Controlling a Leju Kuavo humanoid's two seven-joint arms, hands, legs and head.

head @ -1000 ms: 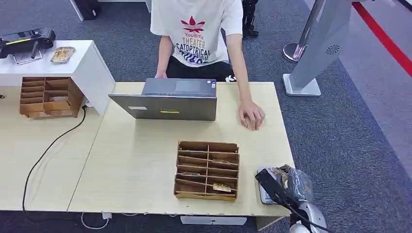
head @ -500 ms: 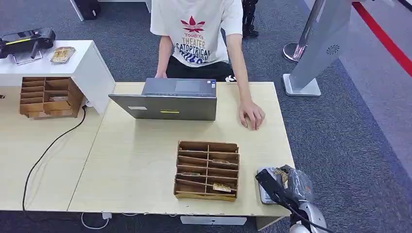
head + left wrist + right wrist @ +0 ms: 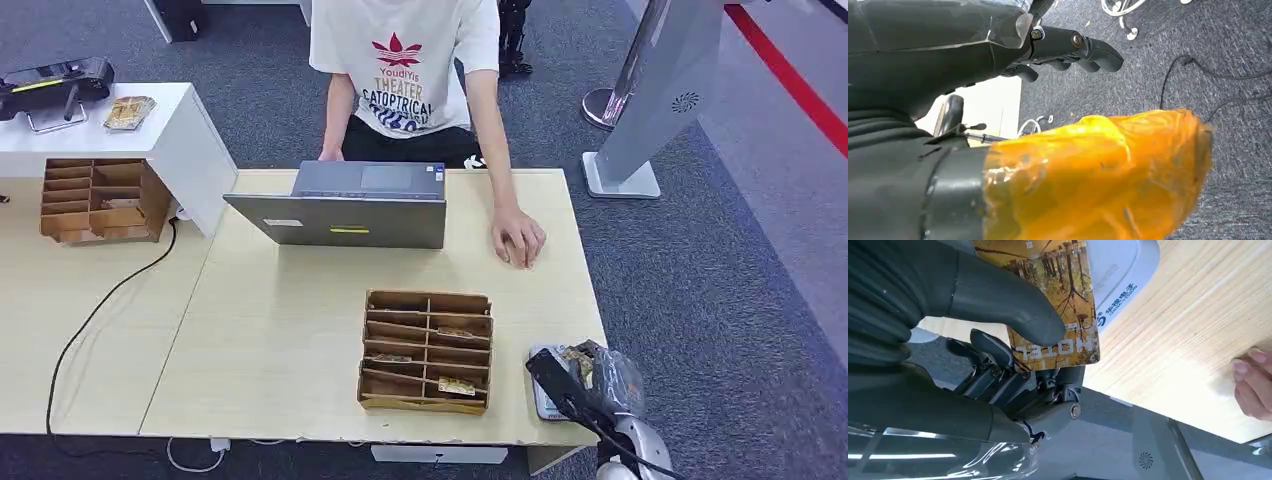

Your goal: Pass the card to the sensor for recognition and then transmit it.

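Right hand [image 3: 598,378], at the counter's [image 3: 300,330] near right corner, pinches the card [image 3: 1058,300] between thumb and fingers [image 3: 998,357], directly over the white sensor [image 3: 1120,270]. Left hand [image 3: 998,50]: fingers loosely spread, holding nothing. Centre: wooden organizer [image 3: 427,351]. Beyond: laptop [image 3: 345,206]; person's hand [image 3: 518,238] resting on the counter.

An office set up as a reception or check-in desk.

Grey carpet [image 3: 700,300] covers the floor. A pale wooden worktop [image 3: 280,340] carries an open laptop [image 3: 345,210] with a person [image 3: 405,70] seated behind it, a wooden card rack [image 3: 427,350], and a white card reader [image 3: 545,395] at its edge. A power cable [image 3: 100,305] trails across a neighbouring worktop, and a kiosk stand [image 3: 650,100] rises from the carpet nearby.
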